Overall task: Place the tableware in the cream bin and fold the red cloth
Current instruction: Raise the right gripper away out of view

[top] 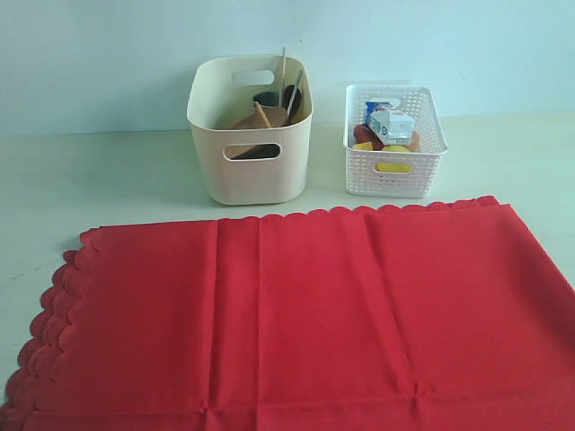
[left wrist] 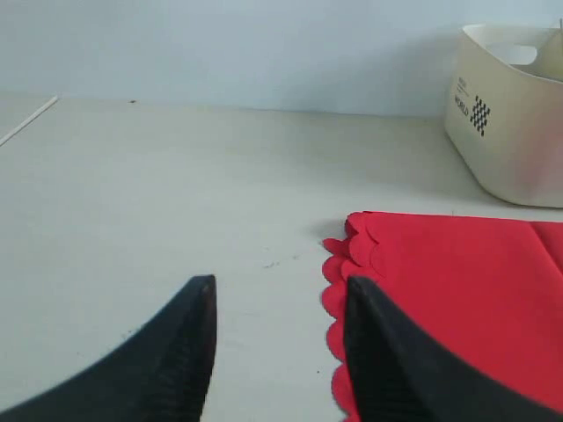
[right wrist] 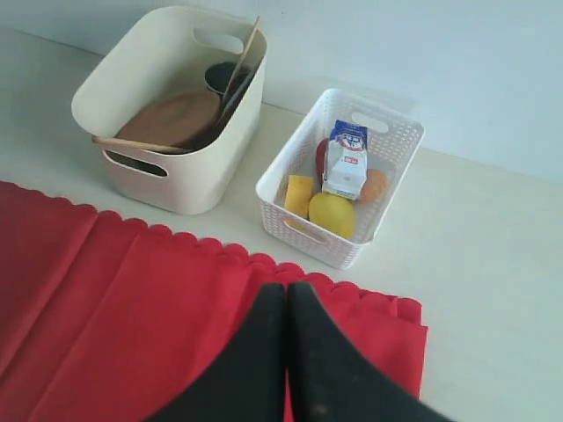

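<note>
Red cloth point(top: 296, 314) lies flat across the 6 o'clock half of the bench point(top: 108, 171), with scalloped edges at 9 and 12 o'clock and its right side running out of the exterior view. Cream bin point(top: 252, 175) stands just beyond the far edge at 12 o'clock, holding the brown plate point(right wrist: 171, 119) and chopsticks point(right wrist: 242, 53). A white lattice basket point(top: 395, 175) with a milk carton point(right wrist: 345, 160) sits near the bin at 1 o'clock. Left end effector point(left wrist: 280, 283) is spread at the cloth's scalloped side edge, with bare bench beyond. Right end effector point(right wrist: 287, 290) is pressed together over the cloth near its far right corner.
</note>
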Robot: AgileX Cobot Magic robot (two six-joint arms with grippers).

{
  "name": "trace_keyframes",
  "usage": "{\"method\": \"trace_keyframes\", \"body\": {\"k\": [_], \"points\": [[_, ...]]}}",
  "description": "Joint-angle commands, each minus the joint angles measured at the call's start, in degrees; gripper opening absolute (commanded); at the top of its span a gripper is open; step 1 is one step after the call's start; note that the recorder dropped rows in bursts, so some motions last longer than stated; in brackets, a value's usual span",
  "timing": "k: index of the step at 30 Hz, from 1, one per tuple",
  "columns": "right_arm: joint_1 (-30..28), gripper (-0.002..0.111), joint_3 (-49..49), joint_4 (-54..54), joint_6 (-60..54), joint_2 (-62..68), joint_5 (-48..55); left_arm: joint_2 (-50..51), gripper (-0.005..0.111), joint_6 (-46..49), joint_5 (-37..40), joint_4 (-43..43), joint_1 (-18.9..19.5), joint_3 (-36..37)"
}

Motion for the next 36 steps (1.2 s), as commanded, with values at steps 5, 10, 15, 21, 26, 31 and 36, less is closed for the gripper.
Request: {"method": "trace_keyframes", "body": {"k": [5,10,15,21,26,31,36], "points": [[-0.23,0.000,19.64,1.74,0.24,-12.89,-13.63,-0.35,0.045,-0.29,-0.33,0.04,0.15,0.14],[-0.23,0.000,29.74,1.74,0.24,-18.62,-22.61,-0.35,0.045,-0.29,-0.33,0.04,0.15,0.14],[-0.23,0.000,33.14,1.02,0.24,-20.57,-26.65,-0.35,0.045,-0.29,-0.39,0.04,-0.39,0.14],[-0.23,0.000,33.14,1.75,0.24,-20.08,-27.32,-0.35,0.045,-0.29,-0.39,0.04,-1.17,0.14],[-0.23,0.000,33.14,2.78,0.54,-20.08,-28.35,-0.35,0.045,-0.29,-0.29,0.04,-1.90,0.14],[-0.23,0.000,33.14,3.34,0.81,-20.08,-28.58,0.30,0.045,-0.29,3.97,0.04,-3.56,-5.14],[-0.23,0.000,33.14,5.33,0.68,-20.08,-28.43,9.17,0.045,-0.29,5.12,0.04,-5.54,-16.44]]}}
